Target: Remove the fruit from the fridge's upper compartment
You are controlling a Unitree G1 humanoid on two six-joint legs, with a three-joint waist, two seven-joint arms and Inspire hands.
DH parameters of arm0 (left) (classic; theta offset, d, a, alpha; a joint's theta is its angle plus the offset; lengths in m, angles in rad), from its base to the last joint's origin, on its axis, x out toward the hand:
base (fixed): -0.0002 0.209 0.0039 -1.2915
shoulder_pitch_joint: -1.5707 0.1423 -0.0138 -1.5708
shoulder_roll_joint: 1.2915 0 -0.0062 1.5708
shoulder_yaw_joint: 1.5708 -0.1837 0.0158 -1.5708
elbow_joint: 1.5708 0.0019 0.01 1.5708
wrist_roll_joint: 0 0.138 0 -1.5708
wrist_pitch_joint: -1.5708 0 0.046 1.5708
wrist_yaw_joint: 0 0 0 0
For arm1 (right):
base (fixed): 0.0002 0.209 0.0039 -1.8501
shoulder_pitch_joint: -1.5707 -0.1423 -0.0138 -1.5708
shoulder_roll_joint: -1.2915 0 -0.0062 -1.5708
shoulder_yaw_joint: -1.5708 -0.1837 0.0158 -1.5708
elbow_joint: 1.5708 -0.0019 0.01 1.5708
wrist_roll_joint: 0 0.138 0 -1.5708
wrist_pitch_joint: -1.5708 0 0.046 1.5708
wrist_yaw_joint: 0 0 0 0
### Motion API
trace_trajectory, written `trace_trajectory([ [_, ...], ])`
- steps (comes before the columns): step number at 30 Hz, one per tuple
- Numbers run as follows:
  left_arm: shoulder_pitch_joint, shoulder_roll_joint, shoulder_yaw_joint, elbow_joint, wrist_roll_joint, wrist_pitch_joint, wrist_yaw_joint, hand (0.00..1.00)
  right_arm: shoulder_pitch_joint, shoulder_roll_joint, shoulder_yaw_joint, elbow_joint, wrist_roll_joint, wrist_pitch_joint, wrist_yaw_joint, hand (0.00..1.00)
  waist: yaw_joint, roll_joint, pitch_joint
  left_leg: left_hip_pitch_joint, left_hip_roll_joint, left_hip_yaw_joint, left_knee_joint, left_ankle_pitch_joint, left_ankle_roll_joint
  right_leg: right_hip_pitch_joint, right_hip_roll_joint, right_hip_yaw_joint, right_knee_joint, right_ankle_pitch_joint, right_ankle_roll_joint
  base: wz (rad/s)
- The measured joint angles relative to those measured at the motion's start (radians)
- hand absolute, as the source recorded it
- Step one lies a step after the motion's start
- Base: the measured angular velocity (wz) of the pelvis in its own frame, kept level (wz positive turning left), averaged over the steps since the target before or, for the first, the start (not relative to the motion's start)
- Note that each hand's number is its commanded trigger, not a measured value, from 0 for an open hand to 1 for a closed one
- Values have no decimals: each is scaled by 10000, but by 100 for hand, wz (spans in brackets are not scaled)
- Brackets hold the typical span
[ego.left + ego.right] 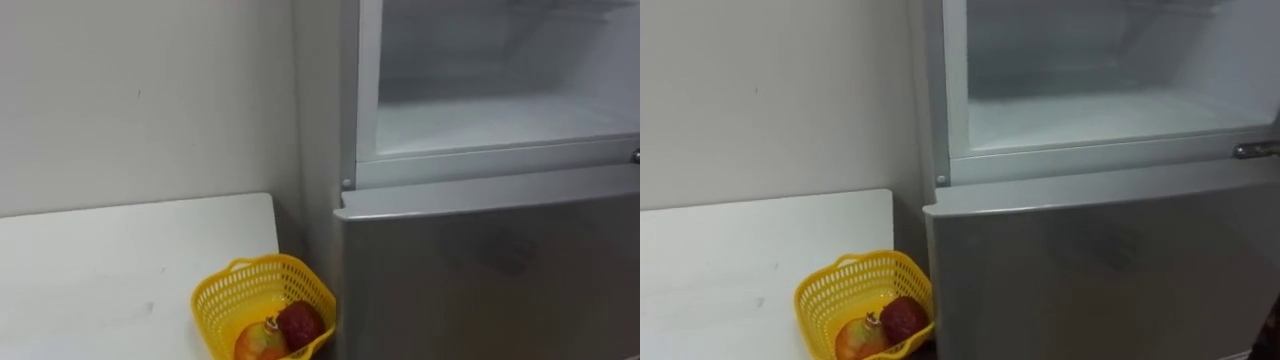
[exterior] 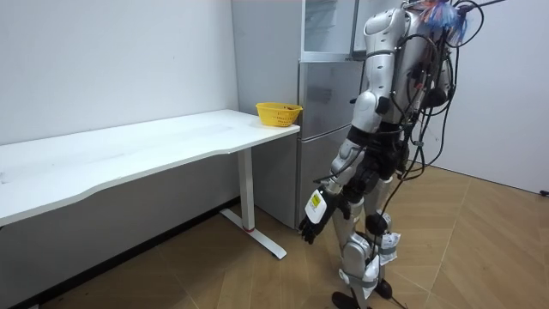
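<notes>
Dark left hand [image 2: 316,221] hangs low beside the leg, fingers slack and empty. Ahead, the upper fridge compartment [image 1: 480,120] is open, its shelf bare. Two fruits [image 1: 300,323] lie in the yellow basket [image 1: 215,310] on the worktop [image 1: 120,260]. Retrieval looks finished; next, probably shutting the fridge.

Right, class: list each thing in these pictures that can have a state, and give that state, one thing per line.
Silver fridge's upper compartment: open, visible shelf bare.
Silver lower fridge door: shut.
Yellow plastic lattice basket: upright on the white table's corner, holding an orange-red fruit and a dark red fruit.
Robot's left hand: hanging low, fingers relaxed, empty.
</notes>
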Motion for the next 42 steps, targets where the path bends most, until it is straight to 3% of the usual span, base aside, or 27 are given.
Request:
trace_trajectory([
  [5,221,83,80,-419,30,-28,-5,0,-57,-7,-1269,235,2723,-27,-896,0,-131,-78,-5,-59,-6,14,-33,1,3,0,94,59,-66,8,19,1],
  [10,299,86,718,-849,40,-26,-167,0,-624,-92,-3006,212,4838,-118,-1594,0,-405,-210,8,-76,-73,14,-24,4,-1,-35,90,62,-72,-38,10,0],
  [15,305,302,1560,-1279,45,-145,-352,0,-1469,-1212,-4639,53,7096,-279,-1791,0,-459,-495,19,-88,-75,109,-40,6,-1,-200,108,192,13,-83,18,-6],
  [21,421,384,1877,-1579,53,-137,-312,0,-1758,-1604,-5947,-204,8838,-562,-1525,0,-518,-607,-19,-122,-73,91,-100,5,-2,-207,124,212,-83,-61,29,0],
  [29,401,303,2113,-1567,73,-138,-366,0,-2542,-1602,-6260,-67,9061,-598,-566,0,-658,-365,-27,-89,-51,222,-170,7,-4,-240,131,214,-19,-36,16,-4],
  [37,485,202,2274,-1476,521,-193,-750,0,-2735,-1604,-6268,-1137,8968,-531,964,0,-695,-393,-21,-105,26,304,-151,11,-11,-354,95,209,82,-65,-18,-1],
  [42,557,185,2292,-1354,529,-213,-746,0,-2742,-1601,-6210,-1815,8956,-538,1750,0,-595,-515,-10,-130,21,278,-62,10,-10,-332,22,192,102,-84,-12,0],
])
